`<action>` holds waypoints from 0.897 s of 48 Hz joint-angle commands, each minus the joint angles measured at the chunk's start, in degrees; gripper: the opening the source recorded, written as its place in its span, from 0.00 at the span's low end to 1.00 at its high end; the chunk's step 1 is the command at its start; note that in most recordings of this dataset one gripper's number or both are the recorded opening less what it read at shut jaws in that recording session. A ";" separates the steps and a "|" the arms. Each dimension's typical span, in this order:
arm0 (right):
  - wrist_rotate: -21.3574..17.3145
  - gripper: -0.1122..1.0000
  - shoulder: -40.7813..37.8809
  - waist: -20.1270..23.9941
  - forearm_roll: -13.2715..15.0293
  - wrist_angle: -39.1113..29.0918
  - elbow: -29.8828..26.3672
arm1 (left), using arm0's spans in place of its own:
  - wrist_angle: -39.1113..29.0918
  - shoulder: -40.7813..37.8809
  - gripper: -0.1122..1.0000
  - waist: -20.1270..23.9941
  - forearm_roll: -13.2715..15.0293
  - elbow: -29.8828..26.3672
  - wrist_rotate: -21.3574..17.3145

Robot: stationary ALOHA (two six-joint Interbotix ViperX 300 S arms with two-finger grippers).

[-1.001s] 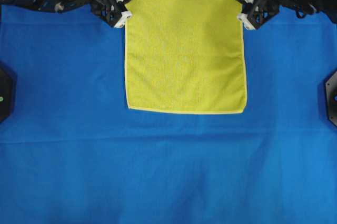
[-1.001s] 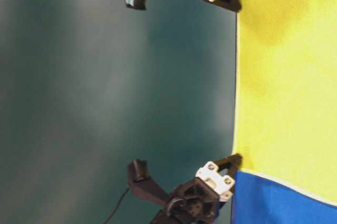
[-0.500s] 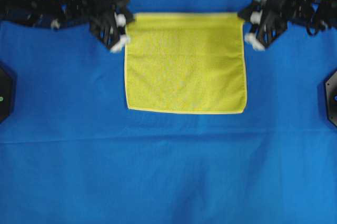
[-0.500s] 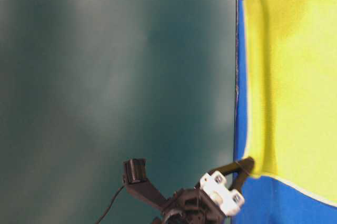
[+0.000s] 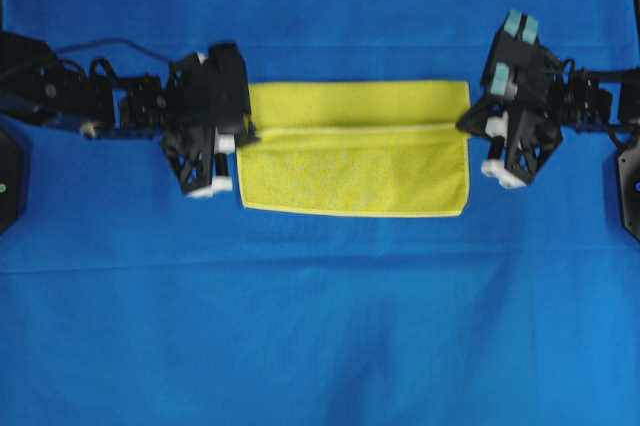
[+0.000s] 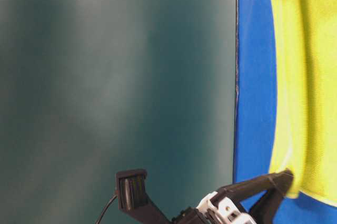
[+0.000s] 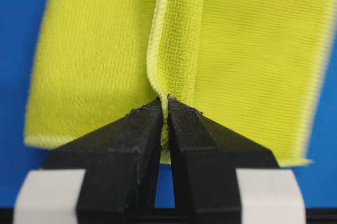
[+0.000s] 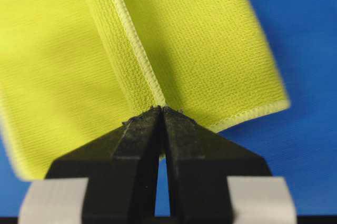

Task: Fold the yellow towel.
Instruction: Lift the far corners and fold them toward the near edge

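The yellow towel [image 5: 355,171] lies on the blue table cloth with its far edge lifted and carried over the near half; its pale hem runs across the middle. My left gripper [image 5: 243,134] is shut on the hem's left corner, and the cloth shows pinched between the fingertips in the left wrist view, where the left gripper [image 7: 164,100] holds the towel [image 7: 253,50]. My right gripper [image 5: 467,127] is shut on the right corner, again seen up close as the right gripper [image 8: 160,109] on the towel [image 8: 52,77]. At table level, black fingers [image 6: 253,187] hold a raised corner of the towel [image 6: 305,77].
The blue table cloth [image 5: 320,326] covers the whole table. Black mounts sit at the left edge [image 5: 8,176] and the right edge [image 5: 630,181]. Both arms reach in from the sides at the towel's height.
Both grippers have come towards the near side with the towel's far edge, from the top of the view to its middle. The flat square has become a folded band.
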State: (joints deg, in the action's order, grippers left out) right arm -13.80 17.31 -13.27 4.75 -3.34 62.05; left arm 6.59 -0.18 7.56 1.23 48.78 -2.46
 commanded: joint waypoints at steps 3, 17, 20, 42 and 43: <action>-2.64 0.12 0.97 3.16 -0.18 0.09 -0.09 | 0.44 0.97 0.12 -2.81 0.35 -0.44 0.53; -6.86 0.12 0.88 7.65 -0.18 -0.53 0.00 | 0.44 0.79 0.12 -6.68 0.35 -0.26 5.45; -7.47 0.12 0.70 8.00 -0.18 -0.53 0.00 | 0.44 0.70 0.12 -7.12 0.35 -0.18 5.98; -8.96 0.16 -1.05 12.30 -1.41 -0.26 -1.49 | 1.14 0.18 0.55 -8.96 0.35 -1.05 5.71; -8.96 0.21 -1.14 12.83 -1.58 -0.44 -1.49 | 1.14 0.35 0.61 -9.32 0.35 -1.14 5.54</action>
State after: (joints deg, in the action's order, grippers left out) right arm -22.68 16.17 -2.02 3.78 -3.96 61.79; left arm 7.21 -0.62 -0.70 1.41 48.96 3.34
